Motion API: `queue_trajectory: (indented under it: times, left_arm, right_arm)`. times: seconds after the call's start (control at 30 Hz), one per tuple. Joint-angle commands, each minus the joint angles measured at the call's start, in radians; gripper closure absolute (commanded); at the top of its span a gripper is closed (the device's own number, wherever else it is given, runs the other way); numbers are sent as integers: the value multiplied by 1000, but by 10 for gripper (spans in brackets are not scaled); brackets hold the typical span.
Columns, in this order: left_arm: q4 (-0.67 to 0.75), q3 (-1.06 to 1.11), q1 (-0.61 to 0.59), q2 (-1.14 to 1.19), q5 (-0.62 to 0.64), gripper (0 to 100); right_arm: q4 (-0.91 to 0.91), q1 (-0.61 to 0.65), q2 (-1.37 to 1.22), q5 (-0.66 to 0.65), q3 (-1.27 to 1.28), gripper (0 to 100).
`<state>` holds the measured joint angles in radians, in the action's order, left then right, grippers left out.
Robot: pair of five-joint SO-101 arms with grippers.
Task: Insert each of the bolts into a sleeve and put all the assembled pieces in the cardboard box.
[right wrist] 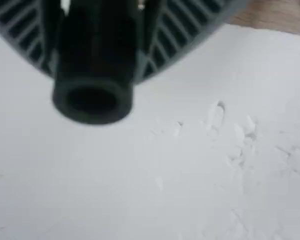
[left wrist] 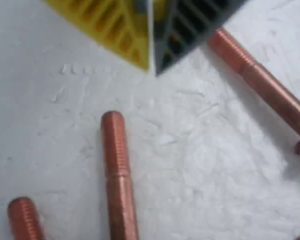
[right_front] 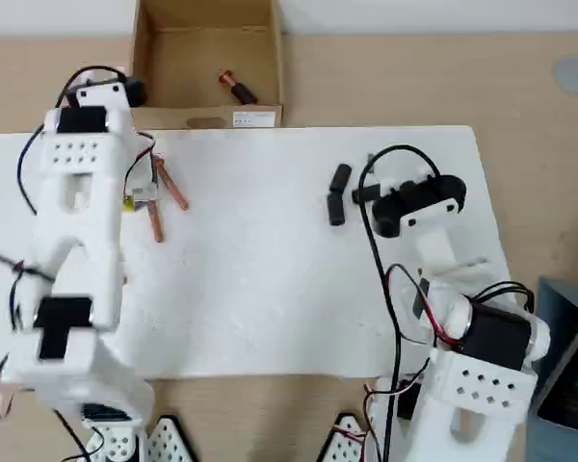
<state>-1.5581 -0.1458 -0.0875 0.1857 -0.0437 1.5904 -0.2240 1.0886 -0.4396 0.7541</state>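
One bolt (left wrist: 117,170) lies just beside your left gripper (left wrist: 152,62), closed on nothing, its end toward the tips, while your right gripper (right wrist: 97,45) clamps a sleeve (right wrist: 92,102) well apart.

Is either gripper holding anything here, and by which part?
The right gripper grips a black sleeve by its sides, open end sticking out. The left gripper holds nothing.

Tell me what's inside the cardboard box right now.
One assembled piece, copper and black, lies on the floor of the cardboard box, right of centre. The rest of the visible floor is bare. The near wall hides the strip of floor just behind it.
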Motion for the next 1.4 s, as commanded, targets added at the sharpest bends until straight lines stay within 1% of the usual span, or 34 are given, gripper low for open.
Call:
queue_trajectory:
  times: [0.0, 0.1, 0.2, 0.27, 0.43, 0.63, 0.83, 1.13, 1.27, 1.37]
  left_arm:
    - [-15, -143, 9, 105, -5, 994]
    - [-15, -222, 8, 194, -5, 988]
    - [-15, -302, 8, 262, -5, 916]
    - [-15, -351, 8, 300, -5, 885]
    - [-15, -428, 6, 389, -6, 884]
    - [-2, -486, -40, 486, -20, 883]
    - [0, -511, -98, 549, -48, 885]
    - [55, -502, -101, 636, -46, 891]
    - [57, -526, -100, 688, -48, 1000]
    - [48, -549, -103, 699, -44, 995]
  right_arm:
    - [-23, -16, 13, 8, -2, 988]
    - [-23, -16, 13, 8, -2, 988]
    - [-23, -16, 13, 8, -2, 988]
    - [-23, -16, 13, 6, -1, 988]
    - [-23, -16, 13, 6, -1, 988]
    - [-23, -16, 13, 6, -1, 988]
    - [-23, -16, 13, 6, -1, 988]
    - [-23, -16, 13, 5, -1, 988]
    - [-23, -15, 13, 5, -1, 988]
    - [-23, -15, 13, 6, -2, 988]
